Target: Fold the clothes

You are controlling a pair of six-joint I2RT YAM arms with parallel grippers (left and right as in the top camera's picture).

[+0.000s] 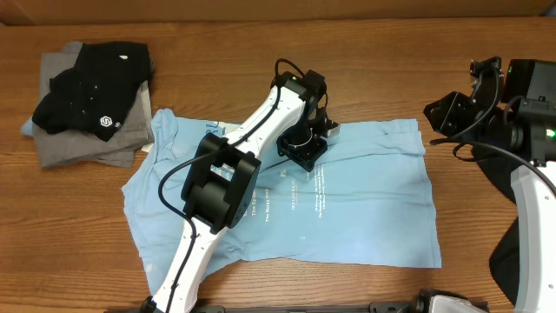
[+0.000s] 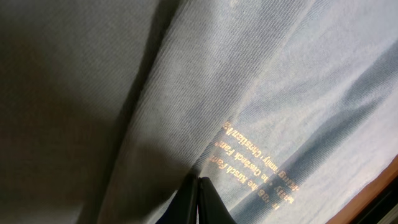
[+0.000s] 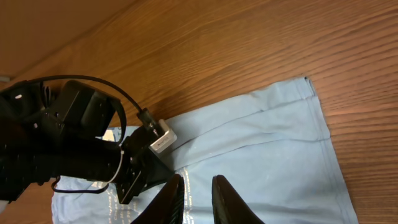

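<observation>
Table (image 1: 365, 52): brown wood grain, bears all items
Light blue T-shirt (image 1: 365, 200): lies spread flat at the centre of the table, creased along its upper part, one sleeve pointing toward the clothes pile
Shirt print (image 2: 255, 168): small lines of gold lettering on the chest, too fine to read
Left gripper (image 1: 306, 146): lowered onto the upper middle of the shirt; in the left wrist view the fingers are pressed together, pinching a ridge of the blue fabric that runs up to the tips
Right gripper (image 3: 194, 200): fingers spread with a clear gap, nothing between them; held above the table near the shirt's upper right corner, apart from the cloth
Black garment (image 1: 95, 87): bundled on top of the pile at the far left corner, small white logo showing
Grey garment (image 1: 87, 146): folded beneath the black one, just beside the shirt's sleeve
</observation>
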